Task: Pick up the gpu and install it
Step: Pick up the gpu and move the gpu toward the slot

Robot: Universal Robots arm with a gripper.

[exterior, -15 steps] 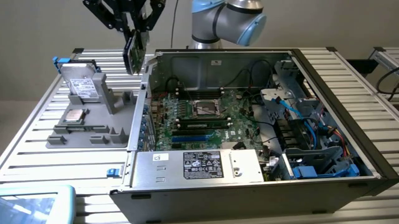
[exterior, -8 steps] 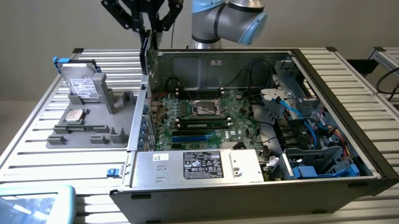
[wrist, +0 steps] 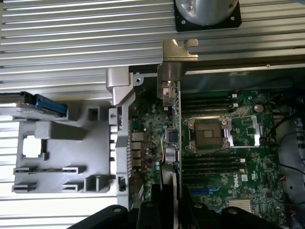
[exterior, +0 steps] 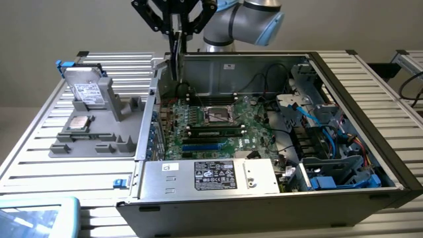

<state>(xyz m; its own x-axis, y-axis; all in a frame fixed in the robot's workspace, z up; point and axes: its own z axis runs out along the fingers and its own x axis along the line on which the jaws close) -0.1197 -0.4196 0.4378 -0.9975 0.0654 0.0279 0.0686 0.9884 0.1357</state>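
Narrowly parted, gripper (exterior: 175, 29) pinches upright gpu (exterior: 176, 59); above motherboard (exterior: 254, 131).

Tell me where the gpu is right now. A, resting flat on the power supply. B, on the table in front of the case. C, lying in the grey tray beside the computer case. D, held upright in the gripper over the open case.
D: the gripper is clamped on the gpu, which hangs upright over the motherboard inside the open case.

Soft even light, glare on aluminium slats (exterior: 26, 163)
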